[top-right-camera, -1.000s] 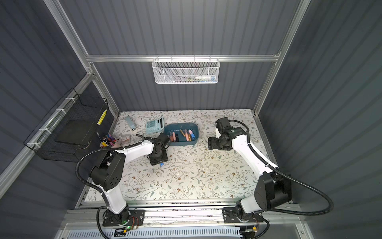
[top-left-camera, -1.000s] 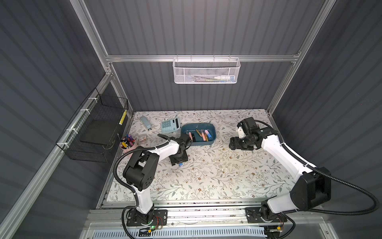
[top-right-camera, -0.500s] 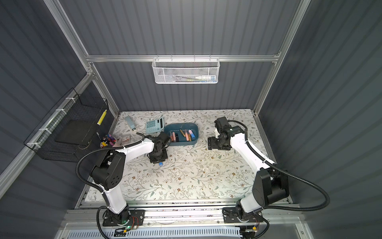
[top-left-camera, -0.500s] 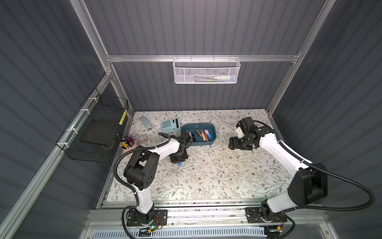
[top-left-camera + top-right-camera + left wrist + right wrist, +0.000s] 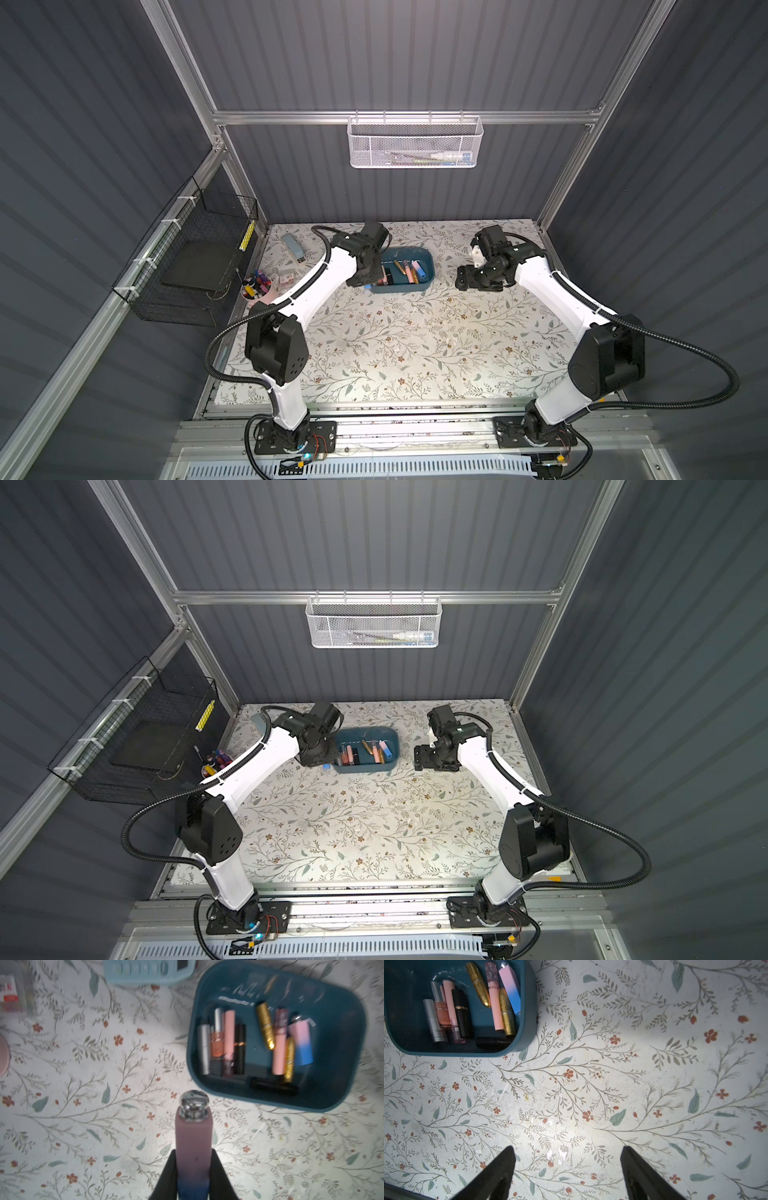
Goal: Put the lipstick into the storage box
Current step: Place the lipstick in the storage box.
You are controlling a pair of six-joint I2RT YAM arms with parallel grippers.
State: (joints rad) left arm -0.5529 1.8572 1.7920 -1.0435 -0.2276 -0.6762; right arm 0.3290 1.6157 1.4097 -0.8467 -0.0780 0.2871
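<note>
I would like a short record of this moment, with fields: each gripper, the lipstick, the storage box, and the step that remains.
left gripper: shut on the lipstick, gripping near its blue end
right gripper: open, empty, above the table
lipstick: pink-to-blue tube, silver cap, outside the storage box, beside its rim
storage box: teal, holds several cosmetic tubes
remaining step: probably carry the lipstick over the box and release

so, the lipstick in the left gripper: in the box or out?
Out. The lipstick sits clamped in the left gripper, over the floral mat beside the storage box.
</note>
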